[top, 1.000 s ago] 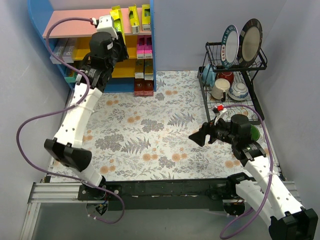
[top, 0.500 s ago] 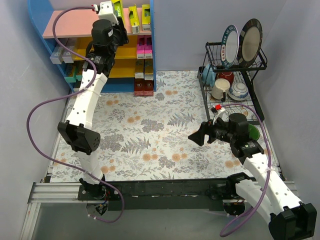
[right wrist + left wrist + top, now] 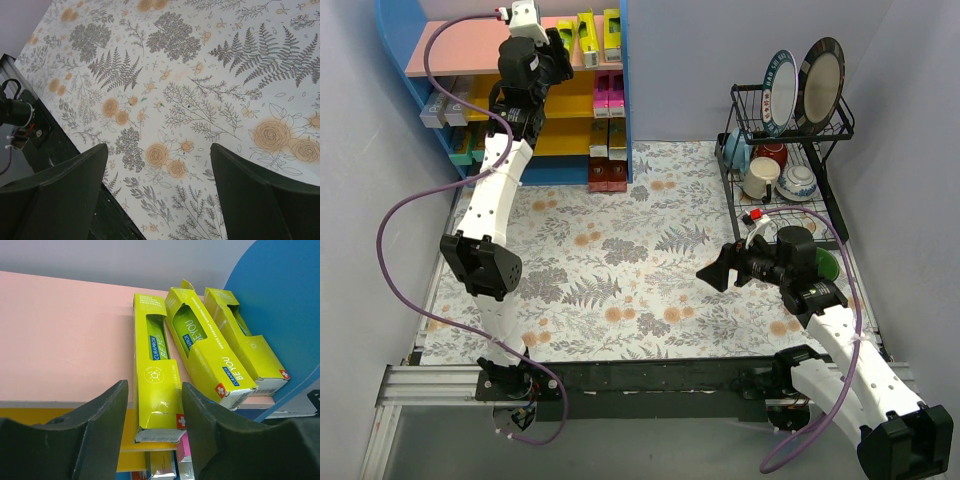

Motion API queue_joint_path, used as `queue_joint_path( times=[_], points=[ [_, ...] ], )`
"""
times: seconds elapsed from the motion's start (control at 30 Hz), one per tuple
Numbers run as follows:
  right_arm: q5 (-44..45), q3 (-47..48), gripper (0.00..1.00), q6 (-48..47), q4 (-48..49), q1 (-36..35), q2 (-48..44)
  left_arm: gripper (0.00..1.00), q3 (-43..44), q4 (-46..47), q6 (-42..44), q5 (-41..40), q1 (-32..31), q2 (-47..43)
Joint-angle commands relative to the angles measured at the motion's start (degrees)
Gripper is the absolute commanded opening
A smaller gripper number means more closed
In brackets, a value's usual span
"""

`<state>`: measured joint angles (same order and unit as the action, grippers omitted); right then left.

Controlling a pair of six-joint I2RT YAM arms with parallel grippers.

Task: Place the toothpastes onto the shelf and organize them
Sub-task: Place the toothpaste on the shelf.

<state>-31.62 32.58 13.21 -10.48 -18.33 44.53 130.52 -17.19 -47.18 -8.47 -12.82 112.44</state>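
Note:
Three yellow toothpastes lie side by side on the shelf's pink top board (image 3: 60,340). My left gripper (image 3: 155,390) is open, its fingers flanking the near end of the leftmost yellow box (image 3: 155,365), which overhangs the board's edge. A slim gap shows at the left finger. In the top view the left gripper (image 3: 552,42) is at the top board (image 3: 450,55) beside yellow boxes (image 3: 586,30). Magenta boxes (image 3: 610,95), dark red boxes (image 3: 608,178) and silver-white boxes (image 3: 440,105) sit on lower boards. My right gripper (image 3: 715,272) is open and empty above the floral cloth (image 3: 210,90).
A black wire dish rack (image 3: 785,150) with plates, cups and bowls stands at the back right. A green bowl (image 3: 828,265) sits by the right arm. The blue shelf side (image 3: 285,305) is right of the yellow boxes. The black base rail (image 3: 30,135) runs along the near edge.
My left arm has risen and reached further onto the top board, and the yellow box it carried now lies flat there. The right arm has barely moved.

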Motion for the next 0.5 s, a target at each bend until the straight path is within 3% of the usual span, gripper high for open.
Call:
queue_joint_path(
  times=[0.0,0.47],
  points=[
    [0.15,0.91,0.91,-0.73,1.60,0.13,-0.32,0.44,1.41,-0.30,-0.89,2.75,0.52,0.67],
    [0.68,1.00,0.91,-0.56,0.90,0.13,-0.76,0.43,1.49,4.35,-6.08,11.01,0.69,4.71]
  ],
)
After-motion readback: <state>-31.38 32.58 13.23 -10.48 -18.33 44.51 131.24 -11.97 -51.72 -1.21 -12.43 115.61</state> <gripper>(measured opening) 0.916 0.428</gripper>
